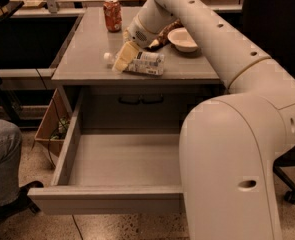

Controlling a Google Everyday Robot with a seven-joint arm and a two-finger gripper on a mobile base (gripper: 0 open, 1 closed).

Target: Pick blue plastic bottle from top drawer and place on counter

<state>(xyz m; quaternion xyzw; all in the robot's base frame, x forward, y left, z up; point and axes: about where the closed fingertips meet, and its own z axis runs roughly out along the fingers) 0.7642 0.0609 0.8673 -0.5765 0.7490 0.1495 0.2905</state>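
Note:
The blue plastic bottle (146, 63) lies on its side on the grey counter (87, 54), near the front edge, with its white cap pointing left. My gripper (123, 57) is right at the bottle's neck end, reaching down from the arm that comes in from the right. It covers part of the bottle. The top drawer (112, 164) is pulled fully open below the counter, and its visible inside holds only a black glasses-like item at the back.
A red soda can (112, 14) stands at the back of the counter. A white bowl (183, 39) sits at the back right, with a dark item beside it. My arm's large body (232, 169) blocks the drawer's right side. A person's leg (2, 159) is at the left.

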